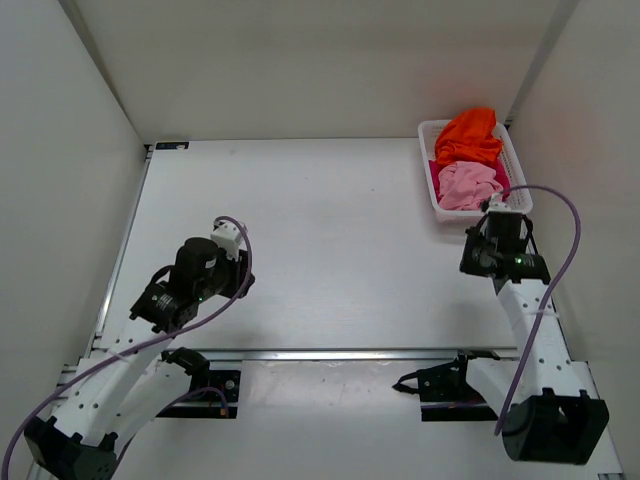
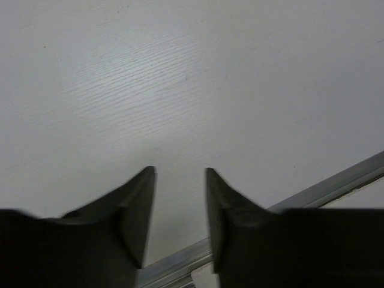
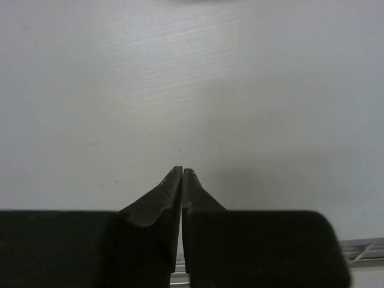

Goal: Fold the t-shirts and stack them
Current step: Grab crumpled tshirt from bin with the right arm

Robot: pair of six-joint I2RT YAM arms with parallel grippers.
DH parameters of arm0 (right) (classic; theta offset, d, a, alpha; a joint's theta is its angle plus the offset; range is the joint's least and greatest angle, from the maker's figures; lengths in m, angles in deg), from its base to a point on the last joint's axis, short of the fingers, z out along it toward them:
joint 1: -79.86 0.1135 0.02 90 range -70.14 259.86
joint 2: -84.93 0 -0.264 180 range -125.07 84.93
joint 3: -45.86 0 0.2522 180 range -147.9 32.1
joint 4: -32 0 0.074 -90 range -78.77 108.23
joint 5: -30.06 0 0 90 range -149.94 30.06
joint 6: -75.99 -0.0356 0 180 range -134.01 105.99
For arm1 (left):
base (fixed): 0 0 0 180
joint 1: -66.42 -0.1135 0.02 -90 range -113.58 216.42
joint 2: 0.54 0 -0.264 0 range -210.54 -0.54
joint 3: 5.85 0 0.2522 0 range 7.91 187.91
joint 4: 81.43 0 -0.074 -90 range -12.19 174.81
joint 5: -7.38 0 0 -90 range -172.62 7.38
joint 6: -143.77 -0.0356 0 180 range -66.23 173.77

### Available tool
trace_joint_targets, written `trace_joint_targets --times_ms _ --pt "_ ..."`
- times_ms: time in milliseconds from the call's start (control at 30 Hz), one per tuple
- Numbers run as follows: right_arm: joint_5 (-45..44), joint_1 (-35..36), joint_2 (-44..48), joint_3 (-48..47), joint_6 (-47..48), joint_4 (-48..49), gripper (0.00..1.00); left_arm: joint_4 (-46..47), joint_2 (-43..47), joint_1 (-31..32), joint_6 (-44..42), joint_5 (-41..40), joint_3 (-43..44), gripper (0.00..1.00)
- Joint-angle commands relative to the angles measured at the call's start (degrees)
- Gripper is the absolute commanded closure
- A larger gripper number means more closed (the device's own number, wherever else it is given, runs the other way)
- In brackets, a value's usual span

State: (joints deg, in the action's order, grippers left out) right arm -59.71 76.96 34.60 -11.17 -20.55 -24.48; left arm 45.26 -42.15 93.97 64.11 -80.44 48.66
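Three t-shirts lie crumpled in a white mesh basket [image 1: 426, 160] at the table's far right: the orange one [image 1: 468, 135] at the back, the light pink one [image 1: 468, 187] in front, and an edge of the magenta one [image 1: 436, 176] showing beneath them. My right gripper [image 1: 497, 222] hovers just in front of the basket's near end. Its fingers are shut with nothing between them [image 3: 182, 170], over bare table. My left gripper [image 1: 228, 260] sits over the table's left half, far from the shirts. It is open and empty [image 2: 180, 172].
The white table [image 1: 330, 240] is walled in by white panels on the left, back and right. An aluminium rail [image 1: 340, 353] runs along the near edge by the arm bases, and it also shows low in the left wrist view [image 2: 336, 186].
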Motion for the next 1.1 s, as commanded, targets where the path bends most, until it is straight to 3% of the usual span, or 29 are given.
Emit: trace_joint_targets --times_ms 0,33,67,100,133,200,233,267,300,400,767,800,833,867,933,1067 --pt "1.79 -0.97 -5.47 -11.37 -0.75 4.57 1.0 1.32 0.91 -0.04 -0.59 0.46 -0.67 0.6" --pt "1.62 -1.15 -7.92 -14.53 -0.84 6.66 1.0 1.49 0.91 -0.04 -0.77 0.81 -0.67 0.72" --pt "2.31 -1.67 -11.25 -16.31 -1.27 8.6 1.0 1.23 0.74 -0.21 -0.51 0.47 -0.59 0.77" --pt "3.02 -2.02 -13.2 -19.46 -1.45 9.4 0.91 1.32 0.82 0.22 -0.68 0.81 -0.76 0.76" --pt "2.94 -2.55 -17.05 -22.62 -2.15 10.54 0.7 1.49 0.82 0.66 -0.77 0.9 -0.59 0.66" --pt "1.71 -2.64 -23.57 -27.56 -1.54 11.6 0.54 1.58 1.26 1.8 -1.21 1.87 -0.94 0.51" --pt "1.27 -2.47 -27.16 -30.88 -1.28 12.91 0.42 1.76 1.87 2.33 -0.95 1.87 -0.94 0.33" --pt "-0.04 -2.2 -30.94 -34.05 -1.1 13.53 0.36 1.76 2.66 2.42 -0.94 1.43 -0.76 0.09" --pt "-1.79 -2.55 -32.63 -35.3 -0.67 14.15 0.32 1.84 3.02 2.42 -0.86 1.34 -1.11 0.02" --pt "-3.48 -4.65 -39.66 -40.58 -0.83 18.27 0.29 1.84 5.3 0.5 -0.68 0.72 -1.29 0.02" --pt "-4.72 -8.44 -61.97 -55.5 1.71 16.45 0.28 2.2 4.34 -1.09 -0.5 0.11 -1.03 0.01" --pt "-4.45 -8.7 -64.0 -58.05 1.71 14.87 0.36 2.11 4.25 -0.83 -0.51 0.37 -1.2 0.02" --pt "-4.27 -8.79 -64.98 -59.46 1.8 13.81 0.49 2.11 4.34 -0.74 -0.68 0.46 -1.29 0.01" --pt "-3.92 -8.71 -66.64 -61.83 1.8 12.06 0.72 2.28 4.34 -0.66 -0.42 0.29 -1.38 0.01" --pt "-3.57 -8.71 -67.53 -64.04 2.41 9.51 0.98 2.2 5.04 -0.57 -0.59 0.64 -1.29 0.02" --pt "-2.6 -8.71 -64.65 -67.02 2.85 8.01 1.0 2.55 6.62 -1.1 -0.24 -0.15 -1.38 0.01"
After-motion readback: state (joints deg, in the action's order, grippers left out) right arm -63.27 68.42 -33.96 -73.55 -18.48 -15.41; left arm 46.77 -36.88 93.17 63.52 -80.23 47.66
